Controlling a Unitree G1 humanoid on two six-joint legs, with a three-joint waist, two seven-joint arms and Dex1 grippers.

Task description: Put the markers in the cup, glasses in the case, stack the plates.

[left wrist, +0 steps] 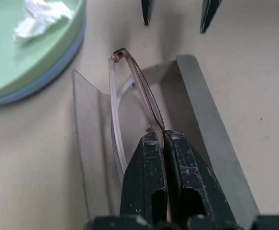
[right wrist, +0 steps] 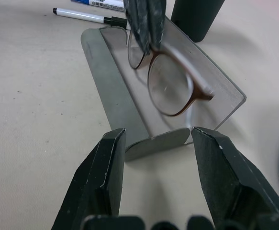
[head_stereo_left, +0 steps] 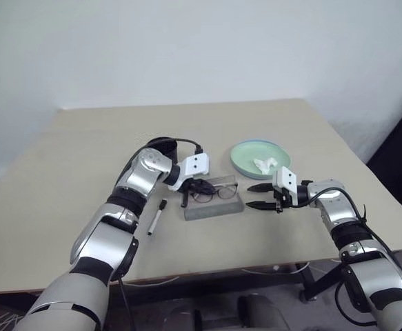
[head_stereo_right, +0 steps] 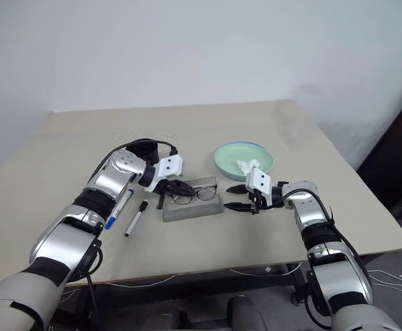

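Fingers of your left gripper (left wrist: 164, 139) pinch the glasses (right wrist: 170, 84) by the bridge, holding them over the open case (head_stereo_left: 214, 207) for lowering in, while your right gripper (head_stereo_left: 259, 196) waits beside it, parted and empty, likely to steady it.

Two markers lie on the table: one black-capped marker (head_stereo_right: 136, 218) and one blue-capped marker (head_stereo_right: 120, 208). There is one pair of glasses (head_stereo_right: 190, 192), one grey case (head_stereo_right: 194, 207), one black cup (right wrist: 196, 17), two stacked plates (head_stereo_right: 243, 160), and one crumpled tissue (head_stereo_right: 247, 165).
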